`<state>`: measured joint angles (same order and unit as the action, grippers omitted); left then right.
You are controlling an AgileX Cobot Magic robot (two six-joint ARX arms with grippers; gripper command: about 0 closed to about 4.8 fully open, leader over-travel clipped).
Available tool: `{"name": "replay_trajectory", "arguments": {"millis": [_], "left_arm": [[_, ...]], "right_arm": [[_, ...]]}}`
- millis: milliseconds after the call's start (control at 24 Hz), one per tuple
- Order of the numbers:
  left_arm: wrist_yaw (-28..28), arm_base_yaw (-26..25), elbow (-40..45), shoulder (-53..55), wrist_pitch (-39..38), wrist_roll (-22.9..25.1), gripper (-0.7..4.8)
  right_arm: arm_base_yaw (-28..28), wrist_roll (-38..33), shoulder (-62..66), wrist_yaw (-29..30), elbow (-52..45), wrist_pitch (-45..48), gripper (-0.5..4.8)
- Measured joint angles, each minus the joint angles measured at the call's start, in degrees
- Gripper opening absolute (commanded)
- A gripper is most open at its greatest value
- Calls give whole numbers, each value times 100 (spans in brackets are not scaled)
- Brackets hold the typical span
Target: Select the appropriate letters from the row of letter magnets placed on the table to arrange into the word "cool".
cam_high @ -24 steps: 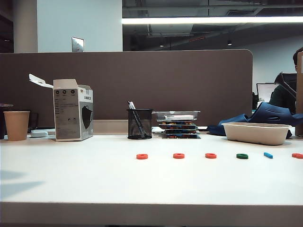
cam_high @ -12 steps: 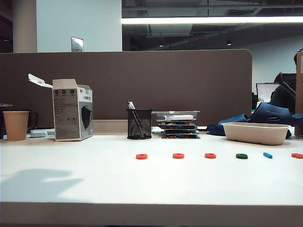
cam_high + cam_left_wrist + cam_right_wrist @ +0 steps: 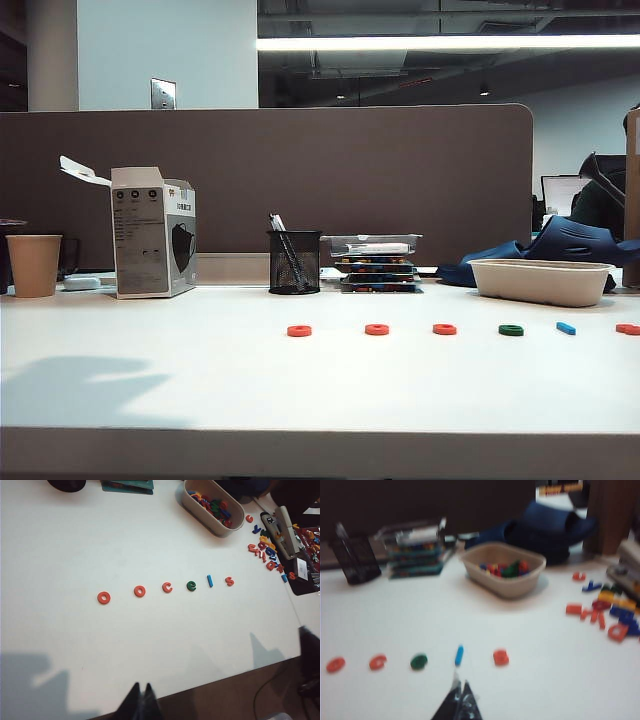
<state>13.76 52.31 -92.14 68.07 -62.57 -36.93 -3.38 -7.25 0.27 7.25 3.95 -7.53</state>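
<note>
You have the row of letters lying flat on the white table, its long axis running left to right across the middle of the exterior frame. From the left wrist view it reads o, o, c, a dark green e, a light-blue l and an s; the two o's, the c and the s are red-orange. The row climbs slightly toward the right of that frame, and the l stands as a short bar crosswise to the row. The c opens toward the e. The letters lie apart from one another, none touching.

Your left end effector shows at the bottom edge of its frame, over the table's front edge, fingers together and holding nothing. Your right end effector sits at the bottom of its blurred frame, just short of the l, tips together and empty. Neither arm appears in the exterior view.

A beige tub of mixed letters sits at the upper right of the left wrist frame, with loose letters scattered to its right.
</note>
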Motion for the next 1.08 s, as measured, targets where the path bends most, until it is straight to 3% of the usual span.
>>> {"name": "replay_trajectory", "arguments": {"millis": [125,250,499,624,1082], "left_arm": [[0,0,-2,0,0,0,-4],[0,0,-2,-2,0,0,-4],[0,0,-2,0,0,0,-4],[0,0,-2,-2,0,0,-4],[0,0,-2,0,0,0,-4]], "right_arm": [[0,0,2,-96,463,-59,-6],[0,46,37,-103,1255,-828,-6],[0,664,573,13,2437,-1707,-6],[2,1123,1279,302,3357,-1878,-6],[20,933,4015,291,5731,-3104,-6]]}}
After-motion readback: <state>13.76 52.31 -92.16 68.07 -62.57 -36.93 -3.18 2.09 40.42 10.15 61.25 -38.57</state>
